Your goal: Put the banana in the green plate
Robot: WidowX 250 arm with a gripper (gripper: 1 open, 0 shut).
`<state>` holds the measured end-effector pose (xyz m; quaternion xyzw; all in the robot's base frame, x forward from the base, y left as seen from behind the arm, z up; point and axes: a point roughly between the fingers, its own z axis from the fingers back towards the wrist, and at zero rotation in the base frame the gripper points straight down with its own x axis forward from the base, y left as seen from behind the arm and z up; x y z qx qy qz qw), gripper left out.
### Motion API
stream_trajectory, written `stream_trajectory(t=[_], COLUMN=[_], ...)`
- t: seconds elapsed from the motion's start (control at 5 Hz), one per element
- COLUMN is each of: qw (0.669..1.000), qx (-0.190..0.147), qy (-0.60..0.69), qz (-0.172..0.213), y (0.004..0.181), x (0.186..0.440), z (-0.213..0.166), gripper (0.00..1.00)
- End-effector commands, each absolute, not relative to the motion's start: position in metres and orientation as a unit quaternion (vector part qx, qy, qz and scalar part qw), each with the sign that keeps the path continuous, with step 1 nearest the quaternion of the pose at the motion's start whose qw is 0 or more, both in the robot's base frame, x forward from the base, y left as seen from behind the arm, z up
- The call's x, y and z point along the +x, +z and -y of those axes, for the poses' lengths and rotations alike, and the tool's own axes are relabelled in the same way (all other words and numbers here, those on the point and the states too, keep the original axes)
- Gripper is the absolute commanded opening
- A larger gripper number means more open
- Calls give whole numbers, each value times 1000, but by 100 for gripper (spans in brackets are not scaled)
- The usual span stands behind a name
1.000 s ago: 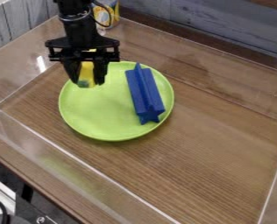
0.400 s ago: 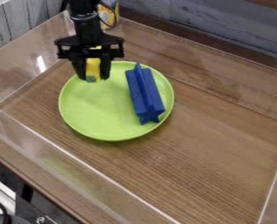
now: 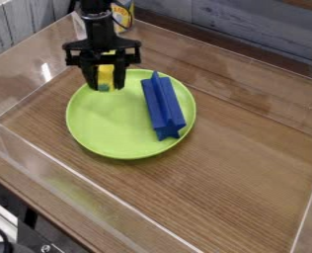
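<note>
**Banana clamped over the plate's far-left edge**

Now the pincer (image 3: 104, 77) points straight down and is clenched on the banana (image 3: 105, 76), which shows as a short yellow piece between the black fingers, with a hint of dark green at its lower end. It hangs over the far-left part of the green plate (image 3: 113, 133), just inside the rim. Whether its tip already touches the plate surface cannot be told from this view.

The banana looks like a small, smooth plastic toy: light, stiff, and probably a little slippery. Its curve means a grip across the middle, on the flatter sides, should hold best; a grip near either tapered end would likely let it squirm out. The present hold seems to be around the mid-body, which suits it. Being hard plastic, it should not dent or bruise, but it may roll or skid a bit on the glossy plate once let go.

A long blue block (image 3: 163, 105) already lies on the right half of the plate, well apart from the banana. The plate rests on a wooden tabletop (image 3: 238, 168).
</note>
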<state>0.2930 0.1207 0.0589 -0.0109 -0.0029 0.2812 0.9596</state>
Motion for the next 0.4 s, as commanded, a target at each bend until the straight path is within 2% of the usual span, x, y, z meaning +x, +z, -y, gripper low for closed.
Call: stream_trajectory(t=[0.0, 0.2], qw=[962, 965], qx=[-11, -16], qy=[271, 260], qz=[33, 25], y=[87, 93], x=[303, 304], z=[-117, -108], gripper=[0, 0])
